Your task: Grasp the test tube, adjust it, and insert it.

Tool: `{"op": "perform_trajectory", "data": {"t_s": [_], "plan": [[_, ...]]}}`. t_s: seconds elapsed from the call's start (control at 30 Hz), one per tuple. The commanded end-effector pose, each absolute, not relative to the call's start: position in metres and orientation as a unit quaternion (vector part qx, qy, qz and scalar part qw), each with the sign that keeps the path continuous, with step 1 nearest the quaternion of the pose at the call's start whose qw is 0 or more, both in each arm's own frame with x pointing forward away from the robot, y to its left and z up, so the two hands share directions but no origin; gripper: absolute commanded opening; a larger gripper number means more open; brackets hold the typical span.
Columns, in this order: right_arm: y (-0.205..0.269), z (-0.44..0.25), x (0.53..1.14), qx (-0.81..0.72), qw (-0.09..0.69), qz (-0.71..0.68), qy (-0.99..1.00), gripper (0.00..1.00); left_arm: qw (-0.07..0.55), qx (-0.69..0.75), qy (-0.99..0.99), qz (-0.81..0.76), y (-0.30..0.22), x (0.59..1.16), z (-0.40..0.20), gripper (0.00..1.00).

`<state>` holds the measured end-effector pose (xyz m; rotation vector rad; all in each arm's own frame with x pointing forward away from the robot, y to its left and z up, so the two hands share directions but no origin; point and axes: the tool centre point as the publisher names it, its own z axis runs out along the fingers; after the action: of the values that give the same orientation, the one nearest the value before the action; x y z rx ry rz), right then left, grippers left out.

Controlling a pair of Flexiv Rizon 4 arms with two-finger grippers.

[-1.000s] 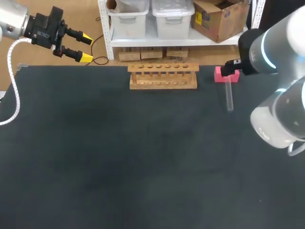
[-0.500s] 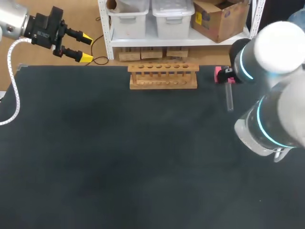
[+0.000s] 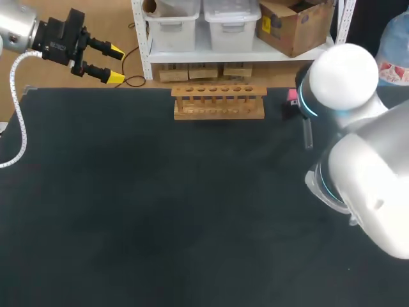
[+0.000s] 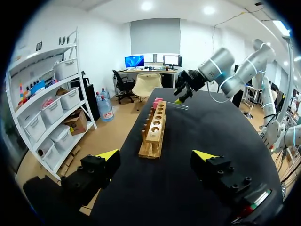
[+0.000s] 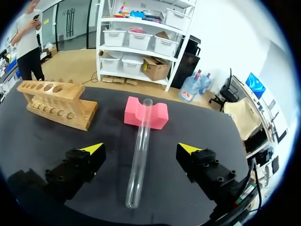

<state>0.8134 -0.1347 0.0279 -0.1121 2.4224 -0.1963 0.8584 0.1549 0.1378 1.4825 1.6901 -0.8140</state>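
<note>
A clear glass test tube (image 5: 138, 155) lies on the black table, its open end resting in the notch of a pink block (image 5: 146, 114). My right gripper (image 5: 141, 149) hovers over the tube, open, a yellow tip on each side and touching nothing. In the head view the tube (image 3: 307, 134) shows beside my right arm, which hides most of the pink block (image 3: 292, 96) and the gripper itself. The wooden tube rack (image 3: 218, 102) stands at the table's far edge, its holes unfilled. My left gripper (image 3: 116, 64) is open off the far left corner, holding nothing.
The rack (image 5: 56, 103) stands to one side of the right gripper, apart from the pink block. From the left wrist view, the rack (image 4: 155, 127) stretches ahead of the open left gripper (image 4: 156, 157). Dark bare table (image 3: 160, 211) spreads across the middle and front.
My right arm has swung in over the tube and pink block, now covering most of the block in the head view. The left arm, tube and rack have not moved.
</note>
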Motion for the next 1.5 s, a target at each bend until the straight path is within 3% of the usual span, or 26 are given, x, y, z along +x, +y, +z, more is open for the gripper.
{"op": "perform_trajectory", "data": {"t_s": [0.03,0.8,0.87,1.0,1.5], "plan": [[-0.137,0.021,0.823,-0.05,0.341,-0.061,0.937,1.0,0.369,0.576,0.658,-0.314,0.154,0.856,0.137,1.0],[-0.137,-0.001,0.841,-0.049,0.338,-0.029,0.94,1.0,0.369,0.576,0.658,-0.314,0.154,0.856,0.137,1.0],[-0.137,-0.003,0.841,-0.048,0.338,-0.028,0.939,0.9,0.369,0.576,0.658,-0.314,0.154,0.856,0.137,1.0],[-0.138,-0.004,0.841,-0.044,0.35,-0.026,0.935,1.0,0.369,0.576,0.658,-0.314,0.154,0.856,0.137,1.0],[-0.14,-0.008,0.835,-0.034,0.384,-0.014,0.922,1.0,0.369,0.576,0.658,-0.314,0.154,0.856,0.137,1.0]]}}
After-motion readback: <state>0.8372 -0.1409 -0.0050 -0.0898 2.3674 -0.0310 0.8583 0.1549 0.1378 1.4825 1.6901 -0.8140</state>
